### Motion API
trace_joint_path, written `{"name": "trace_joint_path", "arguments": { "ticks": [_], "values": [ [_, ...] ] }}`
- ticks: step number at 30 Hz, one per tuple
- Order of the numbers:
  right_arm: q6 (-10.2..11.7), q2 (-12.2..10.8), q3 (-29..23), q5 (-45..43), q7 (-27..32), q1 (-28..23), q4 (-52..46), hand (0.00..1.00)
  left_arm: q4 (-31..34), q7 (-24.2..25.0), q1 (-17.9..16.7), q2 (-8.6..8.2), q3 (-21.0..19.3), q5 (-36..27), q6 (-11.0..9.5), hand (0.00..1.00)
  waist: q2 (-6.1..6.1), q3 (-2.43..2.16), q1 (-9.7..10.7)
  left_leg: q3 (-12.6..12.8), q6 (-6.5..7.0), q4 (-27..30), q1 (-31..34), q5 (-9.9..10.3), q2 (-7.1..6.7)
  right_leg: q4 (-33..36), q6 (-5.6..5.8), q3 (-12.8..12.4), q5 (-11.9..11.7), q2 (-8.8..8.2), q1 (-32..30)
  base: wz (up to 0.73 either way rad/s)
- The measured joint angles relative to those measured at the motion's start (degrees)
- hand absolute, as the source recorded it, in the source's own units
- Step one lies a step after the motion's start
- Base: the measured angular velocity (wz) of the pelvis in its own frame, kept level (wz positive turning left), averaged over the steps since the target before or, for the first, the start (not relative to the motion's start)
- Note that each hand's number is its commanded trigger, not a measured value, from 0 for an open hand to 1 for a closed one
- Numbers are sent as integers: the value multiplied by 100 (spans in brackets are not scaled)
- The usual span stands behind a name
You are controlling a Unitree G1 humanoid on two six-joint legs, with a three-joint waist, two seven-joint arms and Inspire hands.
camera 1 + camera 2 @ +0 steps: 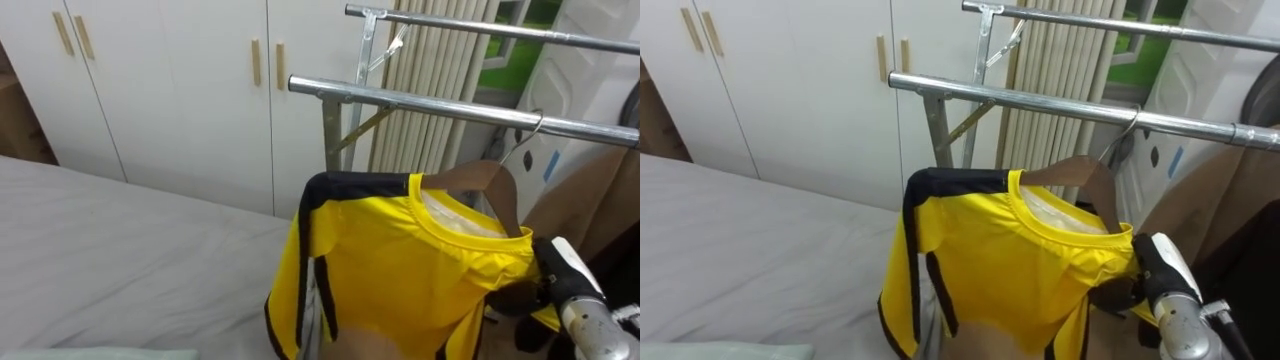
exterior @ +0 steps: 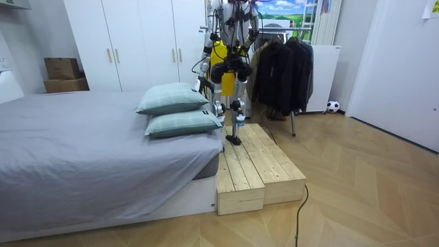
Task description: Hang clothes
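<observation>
Yellow shirt (image 1: 400, 270) sat on a wooden hanger (image 1: 475, 175), its hook at 12 o'clock against the rail (image 1: 420, 100). The right hand (image 1: 562, 270) lay at the shirt's 4 o'clock shoulder, its finger state indiscernible.

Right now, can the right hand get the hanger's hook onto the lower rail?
Probably yes. The right hand is at the yellow shirt's shoulder, the hook is up against the lower rail, and nothing stands between them. I cannot tell whether it is over the rail.
</observation>
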State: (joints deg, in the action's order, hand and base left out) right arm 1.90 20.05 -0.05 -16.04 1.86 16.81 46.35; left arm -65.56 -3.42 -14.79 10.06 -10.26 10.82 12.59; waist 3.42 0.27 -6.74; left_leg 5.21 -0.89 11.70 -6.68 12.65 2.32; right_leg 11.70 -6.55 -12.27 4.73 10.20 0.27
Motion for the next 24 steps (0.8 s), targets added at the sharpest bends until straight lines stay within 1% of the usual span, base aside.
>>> {"name": "trace_joint_path", "arguments": {
  "ticks": [3, 5, 16, 17, 18, 19, 24],
  "values": [
    [0, 0, 2, 0, 0, 0, 0, 100, 0, 0, 0, 0, 0, 0, 1, 0, -1, 0, 4, 5, -2, 0, -4, -1, 1, 2, -3, 21, 1, -4, -1, 0],
    [0, 0, 1, 0, 0, -12, -1, 100, 0, 0, 0, 0, 1, 0, 4, 0, 2, -2, 11, 6, -6, 1, -10, -3, 5, 5, -13, 102, 1, -26, 3, 2],
    [-2, -1, 14, -1, -1, -62, 5, 100, 0, 12, -2, 4, -3, 5, 34, 0, -8, -6, 8, -7, -16, -18, -96, 0, 15, 5, -33, 110, 30, -20, 92, 1],
    [-2, -1, 14, -1, -1, -62, 4, 96, 0, 12, -2, 4, -3, 5, 34, 0, -7, -6, 8, -7, -16, -17, -97, 0, 15, 5, -33, 112, 30, -20, 92, 0],
    [-2, -1, 14, -1, -1, -62, 4, 54, 0, 12, -2, 4, -3, 5, 34, 0, -7, -6, 8, -7, -16, -17, -97, 0, 16, 5, -33, 114, 30, -20, 92, 0],
    [-2, -1, 13, -1, -1, -63, 5, 0, 0, 12, -2, 4, -3, 5, 34, 0, -7, -6, 8, -7, -16, -17, -97, 0, 15, 5, -33, 117, 30, -21, 92, 0],
    [-11, -2, 12, -2, -1, -63, 9, 0, 0, 12, -2, 4, -6, 9, 34, 0, -1, -8, 4, -8, -16, -14, -98, 0, 15, 4, -34, 95, 31, -17, 92, 0]
  ]
}}
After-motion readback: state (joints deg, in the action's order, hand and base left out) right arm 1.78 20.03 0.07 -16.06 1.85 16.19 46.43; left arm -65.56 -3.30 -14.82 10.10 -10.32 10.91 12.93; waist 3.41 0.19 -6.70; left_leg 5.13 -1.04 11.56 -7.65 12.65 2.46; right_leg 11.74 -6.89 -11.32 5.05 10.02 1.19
